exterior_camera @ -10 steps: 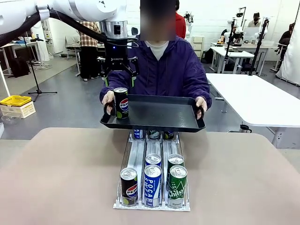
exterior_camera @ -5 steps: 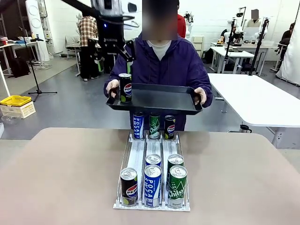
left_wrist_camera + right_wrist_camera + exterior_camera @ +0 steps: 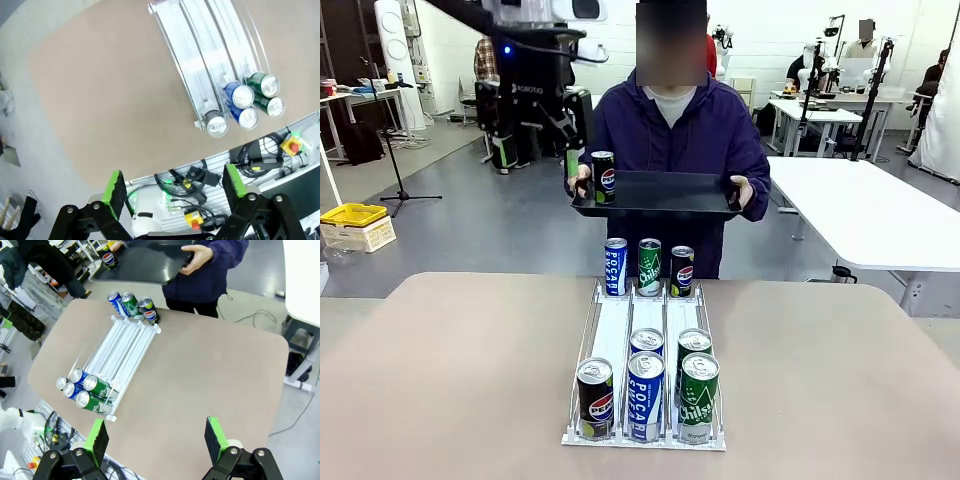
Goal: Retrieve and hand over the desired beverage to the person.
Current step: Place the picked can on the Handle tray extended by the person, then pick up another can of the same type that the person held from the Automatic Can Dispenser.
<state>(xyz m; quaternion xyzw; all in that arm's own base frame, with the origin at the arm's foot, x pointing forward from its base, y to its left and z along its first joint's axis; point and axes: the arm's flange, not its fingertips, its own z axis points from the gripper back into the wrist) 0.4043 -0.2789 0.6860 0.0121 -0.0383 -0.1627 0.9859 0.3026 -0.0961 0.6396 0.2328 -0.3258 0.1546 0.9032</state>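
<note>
Front view: we see the left gripper (image 3: 537,150) raised near the person (image 3: 670,140), jaws spread wide and empty. The person holds a black tray (image 3: 665,208) beyond the table (image 3: 440,370). The Pepsi can (image 3: 604,177) stands upright at the tray's end on the robot's left.

Left wrist view: we see wide jaws above the table and the can rack (image 3: 200,75).

Right wrist view: we see the right gripper (image 3: 156,440) high over the table, jaws wide, holding nothing.

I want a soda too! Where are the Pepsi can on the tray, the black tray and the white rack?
Pepsi can (image 3: 605,178): front view, on its label.
black tray (image 3: 670,192): front view, bare inside floor.
white rack (image 3: 610,330): front view, empty stretch of left lane.
</note>
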